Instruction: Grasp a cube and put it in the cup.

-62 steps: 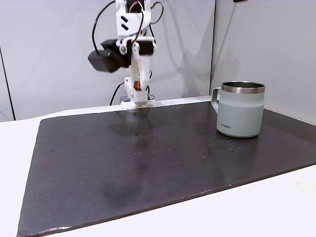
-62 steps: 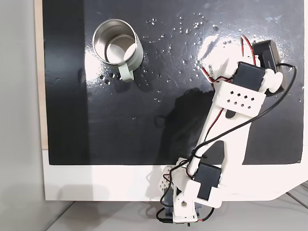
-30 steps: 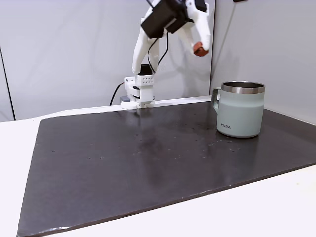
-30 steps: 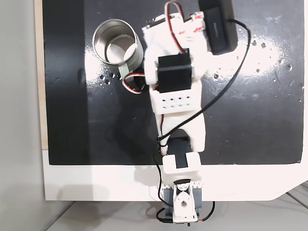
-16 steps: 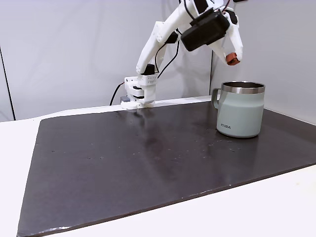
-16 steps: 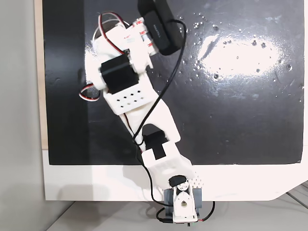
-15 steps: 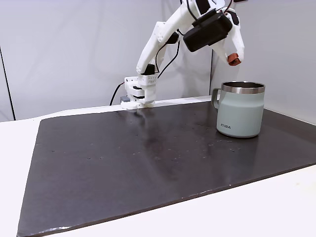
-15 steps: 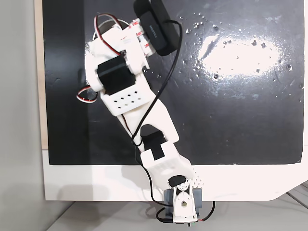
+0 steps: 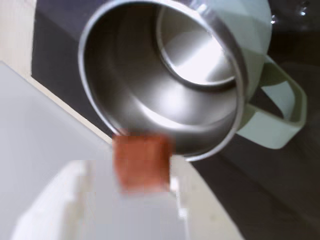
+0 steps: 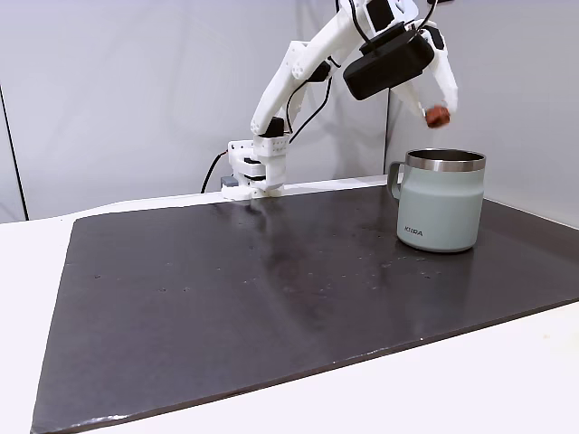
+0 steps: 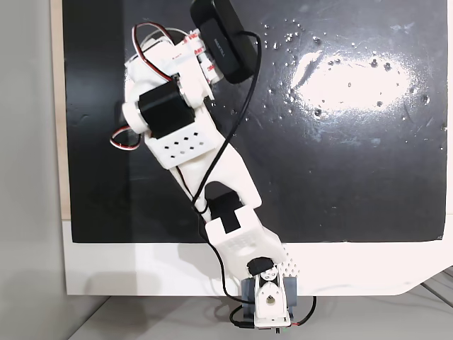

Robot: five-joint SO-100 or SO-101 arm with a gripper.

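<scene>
The gripper [image 10: 438,110] is up in the air with the little reddish-brown cube [image 10: 438,113] between its opening fingers. In a fixed view from the side, the cube hangs above the steel rim of the cup [image 10: 441,201], not touching it. The cup stands on the dark mat [image 10: 271,289], near the mat's far right corner in that view, with its handle pointing toward the arm's base. In the wrist view the cube [image 9: 141,161] looks big and blurry, and it sits right at the near edge of the cup's open mouth [image 9: 165,75], so it may not be fully over the hole yet. That picture is fuzzy, so I cannot be sure how far in it is. The shiny inside of the cup looks empty. In a fixed view from above, the white arm [image 11: 185,134] reaches across and covers the place where the cup stands. What could go wrong now is a drop made too soon. If the fingers let go while the cube is over the rim, it could hit the steel edge, bounce, and land on the mat. If the arm comes down too low, it could bump the cup and push it.
</scene>
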